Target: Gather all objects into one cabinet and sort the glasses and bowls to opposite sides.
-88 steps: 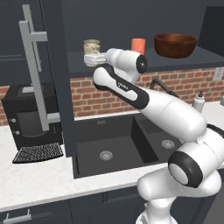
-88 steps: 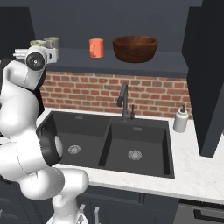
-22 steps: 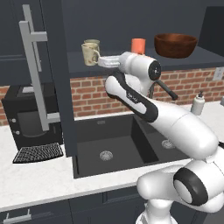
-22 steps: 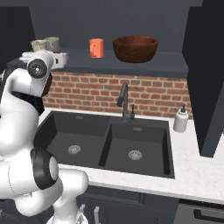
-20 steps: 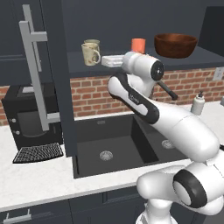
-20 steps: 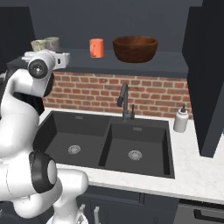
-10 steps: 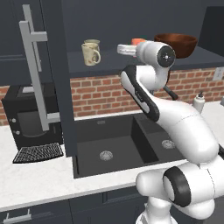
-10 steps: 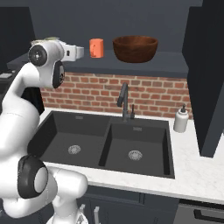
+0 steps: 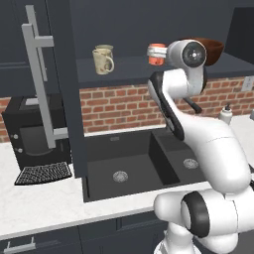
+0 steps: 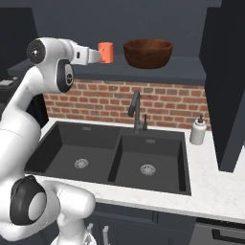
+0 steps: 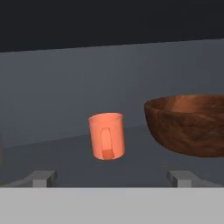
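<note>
Now the step in hand looks like a reach for the orange mug [image 11: 106,136], which stands on the cabinet shelf [image 10: 186,67] at the middle of the hand view, its handle facing the camera and the brown bowl [image 11: 192,124] close at its right. To do it well, I judge the hand should drive straight in, centred on the mug, and keep off the bowl's rim. The jaws [image 11: 113,178] stand fully open and empty, short of the mug, touching nothing.
</note>
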Motion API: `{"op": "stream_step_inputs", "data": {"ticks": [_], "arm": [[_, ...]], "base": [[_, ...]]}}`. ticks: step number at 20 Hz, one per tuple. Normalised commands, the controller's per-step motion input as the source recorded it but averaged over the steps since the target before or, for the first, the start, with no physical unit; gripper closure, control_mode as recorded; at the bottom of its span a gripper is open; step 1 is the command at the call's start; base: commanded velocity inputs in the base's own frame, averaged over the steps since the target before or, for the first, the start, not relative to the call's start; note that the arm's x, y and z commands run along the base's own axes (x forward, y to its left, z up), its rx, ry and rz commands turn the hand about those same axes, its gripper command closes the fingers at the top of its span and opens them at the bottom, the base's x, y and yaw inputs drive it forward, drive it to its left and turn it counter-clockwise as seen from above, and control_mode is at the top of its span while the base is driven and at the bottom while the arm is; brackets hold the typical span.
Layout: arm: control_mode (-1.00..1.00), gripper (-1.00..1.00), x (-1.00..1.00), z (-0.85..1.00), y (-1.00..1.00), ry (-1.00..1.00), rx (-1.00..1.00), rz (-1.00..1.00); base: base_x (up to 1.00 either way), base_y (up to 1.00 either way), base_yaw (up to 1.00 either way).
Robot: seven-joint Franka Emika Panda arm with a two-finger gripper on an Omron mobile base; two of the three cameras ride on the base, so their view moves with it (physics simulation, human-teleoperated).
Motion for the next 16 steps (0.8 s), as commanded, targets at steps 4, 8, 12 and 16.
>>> {"op": "stream_step_inputs", "data": {"ticks": [4,8,12,16], "arm": [[-1.0,-1.0,-0.17,-0.12,-0.31,0.0,-0.03,-0.14],[-1.0,-1.0,-0.19,-0.04,-0.32,0.02,-0.03,-0.08],[-1.0,-1.0,-0.03,-0.01,-0.26,0.06,0.0,0.0],[-1.0,-1.0,-0.01,0.0,-0.26,0.1,0.0,0.02]], "base": [[0.0,0.0,0.0],[0.0,0.0,0.0],[0.0,0.0,0.0],[0.0,0.0,0.0]]}}
